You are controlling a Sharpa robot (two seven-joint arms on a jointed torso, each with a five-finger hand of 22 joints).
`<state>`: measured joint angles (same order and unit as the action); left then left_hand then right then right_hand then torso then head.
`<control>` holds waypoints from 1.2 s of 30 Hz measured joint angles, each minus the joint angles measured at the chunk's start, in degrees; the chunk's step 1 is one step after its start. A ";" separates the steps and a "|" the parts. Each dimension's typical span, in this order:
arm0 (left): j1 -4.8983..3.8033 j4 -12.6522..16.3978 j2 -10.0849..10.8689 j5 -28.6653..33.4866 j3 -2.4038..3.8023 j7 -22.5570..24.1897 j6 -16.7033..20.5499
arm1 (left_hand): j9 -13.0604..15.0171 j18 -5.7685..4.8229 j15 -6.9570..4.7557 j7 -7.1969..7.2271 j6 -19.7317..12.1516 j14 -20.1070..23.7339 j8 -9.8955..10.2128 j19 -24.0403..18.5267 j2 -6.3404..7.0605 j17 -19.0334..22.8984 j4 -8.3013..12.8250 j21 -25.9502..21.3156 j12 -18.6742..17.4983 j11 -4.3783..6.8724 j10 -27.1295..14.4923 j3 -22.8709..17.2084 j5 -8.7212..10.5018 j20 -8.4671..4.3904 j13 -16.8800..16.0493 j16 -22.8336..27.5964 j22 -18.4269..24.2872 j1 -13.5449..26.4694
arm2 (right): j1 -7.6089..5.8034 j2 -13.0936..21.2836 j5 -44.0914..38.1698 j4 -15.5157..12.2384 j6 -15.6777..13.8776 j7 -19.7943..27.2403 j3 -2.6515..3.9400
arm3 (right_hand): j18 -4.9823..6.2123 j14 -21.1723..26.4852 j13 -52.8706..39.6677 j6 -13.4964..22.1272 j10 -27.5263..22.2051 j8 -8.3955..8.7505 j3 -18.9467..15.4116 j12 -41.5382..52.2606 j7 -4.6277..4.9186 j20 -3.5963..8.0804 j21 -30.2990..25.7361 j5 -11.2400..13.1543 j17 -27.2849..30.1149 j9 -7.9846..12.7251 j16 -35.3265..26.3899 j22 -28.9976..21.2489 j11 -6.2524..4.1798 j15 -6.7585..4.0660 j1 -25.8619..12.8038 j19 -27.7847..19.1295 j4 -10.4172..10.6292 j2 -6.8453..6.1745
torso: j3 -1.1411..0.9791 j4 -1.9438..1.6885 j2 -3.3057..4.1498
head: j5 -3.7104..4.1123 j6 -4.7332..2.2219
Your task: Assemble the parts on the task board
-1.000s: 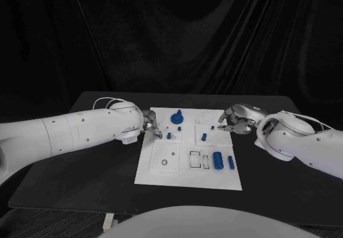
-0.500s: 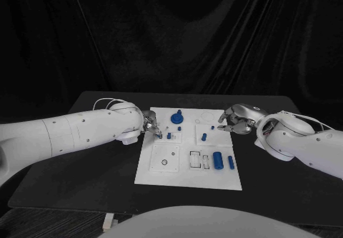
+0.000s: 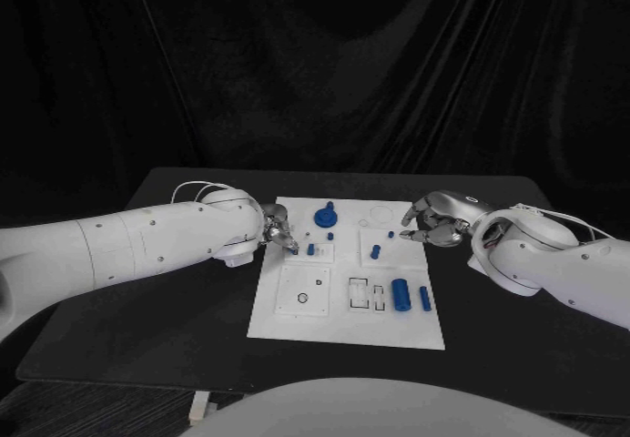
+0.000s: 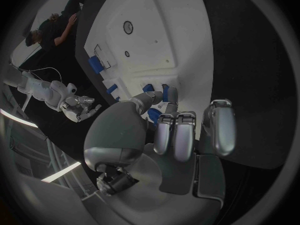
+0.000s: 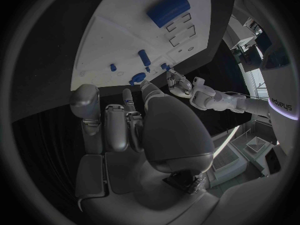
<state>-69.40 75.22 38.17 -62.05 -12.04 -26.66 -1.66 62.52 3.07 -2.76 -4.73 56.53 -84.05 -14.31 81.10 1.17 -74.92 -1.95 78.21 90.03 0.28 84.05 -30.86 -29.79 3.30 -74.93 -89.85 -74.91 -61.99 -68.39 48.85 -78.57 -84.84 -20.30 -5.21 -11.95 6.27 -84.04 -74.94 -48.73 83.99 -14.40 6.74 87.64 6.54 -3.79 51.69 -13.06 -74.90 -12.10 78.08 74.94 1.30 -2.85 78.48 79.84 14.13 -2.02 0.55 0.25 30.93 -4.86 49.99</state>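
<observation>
Left hand (image 3: 275, 231) rests at the board's (image 3: 344, 323) left edge, fingers curled beside a small blue peg (image 3: 309, 248); grasp indeterminate. Right hand (image 3: 431, 221) hovers at the right edge, fingers curled, empty.

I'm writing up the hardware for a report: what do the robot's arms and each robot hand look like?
Both arms are smooth, rounded white shells with small dark screw dots. Thin pale cables loop over the wrists near the left robot hand and the right robot hand. Each hand is silver metal, with a domed back and segmented fingers with flat pads. In the right wrist view, the robot's white body carries dark lettering.
</observation>
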 measured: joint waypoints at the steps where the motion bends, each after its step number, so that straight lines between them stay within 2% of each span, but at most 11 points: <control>1: 0.00 0.04 0.01 0.00 0.00 0.00 0.00 | 0.00 0.00 0.00 0.00 0.00 0.00 0.00 0.00 -0.02 0.00 0.00 0.00 0.00 0.00 0.00 0.00 0.00 0.00 0.00 0.00 0.00 -0.02 | 0.00 0.00 0.00 0.00 0.00 -0.01 0.00 | 0.00 0.00 0.00 0.00 0.00 0.00 0.00 0.00 0.00 0.00 0.00 0.00 0.00 0.00 0.00 0.00 0.00 0.00 0.00 0.00 0.00 0.00 | 0.00 0.00 0.00 | -0.01 0.00; 18: 0.01 -0.34 -0.16 -0.02 0.01 0.16 -0.08 | -0.25 0.00 0.00 0.12 -0.12 0.00 0.05 0.00 -0.14 0.01 0.00 0.00 0.00 0.00 0.00 0.00 0.10 0.00 0.00 0.00 0.00 -0.14 | 0.03 -0.01 0.00 0.05 0.04 -0.12 0.00 | 0.00 0.21 0.01 0.00 0.00 0.00 0.00 -0.22 0.00 0.00 0.00 0.00 0.00 0.05 -0.39 -0.01 0.00 0.21 0.00 0.00 0.00 0.00 | 0.02 0.01 0.02 | -0.09 0.00; 23: 0.01 -0.68 -0.31 -0.01 0.03 0.27 -0.08 | -1.01 0.00 0.00 0.12 -0.12 0.00 0.34 0.00 -0.61 0.01 0.00 -0.14 0.00 0.00 0.00 -0.01 2.53 0.00 0.00 0.00 0.00 0.33 | 0.03 -0.02 0.00 0.08 0.04 -0.15 0.00 | 0.00 0.21 0.01 0.00 0.00 0.00 0.00 -0.22 0.00 0.00 -0.45 0.00 0.00 0.05 -0.39 -0.02 0.00 0.21 0.00 0.00 0.00 0.00 | 0.02 0.00 0.02 | -0.09 0.00; 27: 0.01 -0.95 -0.41 -0.01 0.04 0.35 -0.08 | -1.73 0.00 0.00 0.12 -0.12 0.00 0.79 0.00 -1.02 0.01 1.35 -0.22 0.00 0.00 0.00 -1.03 4.66 0.00 0.00 0.00 0.00 0.74 | 0.03 -0.03 0.00 0.09 0.04 -0.18 0.00 | 0.00 0.21 0.02 0.00 0.00 0.00 0.23 -0.22 0.00 -0.20 -0.66 -0.50 0.00 0.10 -0.66 -0.02 0.00 0.21 0.29 -0.21 -0.23 0.30 | 0.02 0.04 0.02 | -0.09 0.00; 32: 0.01 -1.10 -0.52 0.00 0.05 0.41 -0.10 | -1.96 0.00 0.00 0.12 -0.12 0.00 1.02 0.00 -1.14 0.01 1.35 -0.39 0.00 0.00 0.00 -1.02 4.99 0.00 0.00 0.00 0.00 0.87 | 0.03 -0.04 0.00 0.12 0.04 -0.22 0.00 | 0.00 0.21 0.02 0.00 0.17 0.00 0.48 -0.44 0.00 -0.21 -0.88 -2.34 0.00 0.18 -0.88 -0.02 0.17 0.21 0.31 -0.21 -0.48 0.31 | 0.02 0.07 0.01 | -0.16 0.00; 36: 0.02 -1.13 -0.56 -0.01 0.06 0.46 -0.17 | -2.07 0.00 0.00 0.12 -0.11 0.00 1.02 0.00 -1.14 0.01 1.35 -0.44 0.00 0.00 0.00 -1.03 4.99 0.00 0.00 0.00 0.00 0.87 | 0.04 -0.09 0.00 0.14 0.04 -0.26 0.00 | -0.01 0.21 0.02 0.00 0.20 0.00 0.63 -0.44 0.00 -0.20 -1.12 -2.43 0.00 0.24 -0.88 -0.02 0.20 0.21 0.31 -0.21 -0.64 0.31 | 0.03 0.07 0.00 | -0.17 0.00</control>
<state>-69.38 74.10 37.61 -62.06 -11.98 -26.20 -1.83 60.45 3.08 -2.77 -4.61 56.42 -84.05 -13.29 81.10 0.03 -74.91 -0.60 77.77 90.03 0.28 84.05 -31.89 -24.79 3.30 -74.93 -89.85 -74.91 -61.12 -68.36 48.75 -78.57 -84.70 -20.26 -5.47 -11.95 6.27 -83.83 -74.93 -48.73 84.20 -14.40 7.37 87.20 6.54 -4.00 50.57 -15.49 -74.90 -11.87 77.20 74.91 1.50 -2.65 78.78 79.64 13.50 -1.72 0.58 0.32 30.93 -5.03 49.99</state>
